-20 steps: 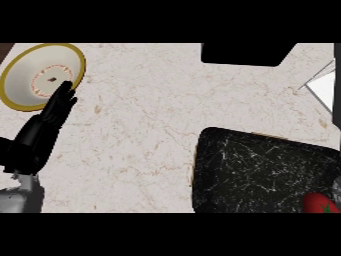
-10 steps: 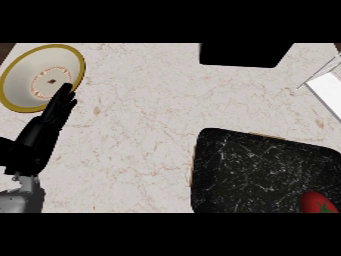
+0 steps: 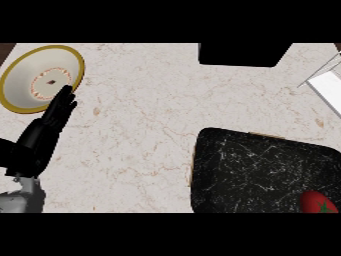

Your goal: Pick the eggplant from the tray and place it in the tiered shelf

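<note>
Marble counter (image 3: pixel 151 100), red green-capped eggplant (image 3: pixel 319 202) in corner of dark tray (image 3: pixel 254 165), left hand (image 3: pixel 36 142), fingers straight

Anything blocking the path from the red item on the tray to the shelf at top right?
Nothing visible. Between the red item and the shelf lie only the tray surface and open counter.

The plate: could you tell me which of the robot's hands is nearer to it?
Left. The left hand has fingertips over the plate at its lower right; the right hand is not in view.
</note>
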`<state>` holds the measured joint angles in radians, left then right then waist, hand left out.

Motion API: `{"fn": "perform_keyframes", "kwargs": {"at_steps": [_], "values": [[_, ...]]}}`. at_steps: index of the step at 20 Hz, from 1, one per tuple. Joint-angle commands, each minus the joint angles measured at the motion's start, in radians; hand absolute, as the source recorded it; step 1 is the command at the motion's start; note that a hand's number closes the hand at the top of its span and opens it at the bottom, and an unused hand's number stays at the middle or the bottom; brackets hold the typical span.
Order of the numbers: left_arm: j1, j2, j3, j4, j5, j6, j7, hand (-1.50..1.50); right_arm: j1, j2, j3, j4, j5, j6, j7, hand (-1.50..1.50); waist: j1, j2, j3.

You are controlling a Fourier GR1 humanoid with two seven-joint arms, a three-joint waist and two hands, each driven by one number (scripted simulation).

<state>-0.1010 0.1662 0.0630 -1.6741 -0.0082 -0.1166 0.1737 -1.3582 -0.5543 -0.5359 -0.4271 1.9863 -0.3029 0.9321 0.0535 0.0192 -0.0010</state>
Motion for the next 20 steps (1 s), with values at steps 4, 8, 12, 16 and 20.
{"fn": "perform_keyframes", "kwargs": {"at_steps": [4,8,12,16,20], "values": [[0.001,-0.017,-0.028,-0.028,-0.023,0.012,0.011,0.0,-0.067,-0.071,-0.055,0.139,-0.08,0.091,-0.119,1.5,-0.006,-0.004,0.002],[0.011,0.018,0.022,-0.036,0.022,-0.015,0.025,0.0,-0.008,-0.054,-0.091,0.2,-0.131,0.119,-0.185,1.5,-0.002,-0.002,0.002],[-0.004,0.001,0.001,-0.023,-0.005,0.003,0.028,0.0,0.026,-0.039,-0.104,0.202,-0.157,0.123,-0.174,1.5,-0.017,-0.004,0.002],[-0.029,0.004,0.018,0.005,0.006,0.001,0.025,0.0,0.044,-0.02,-0.101,0.176,-0.158,0.089,-0.084,1.5,-0.018,-0.004,0.001],[0.024,-0.012,0.005,-0.014,-0.003,0.007,0.016,0.0,0.059,-0.04,-0.061,0.112,-0.116,0.09,0.066,1.5,-0.032,-0.014,0.001]]}}
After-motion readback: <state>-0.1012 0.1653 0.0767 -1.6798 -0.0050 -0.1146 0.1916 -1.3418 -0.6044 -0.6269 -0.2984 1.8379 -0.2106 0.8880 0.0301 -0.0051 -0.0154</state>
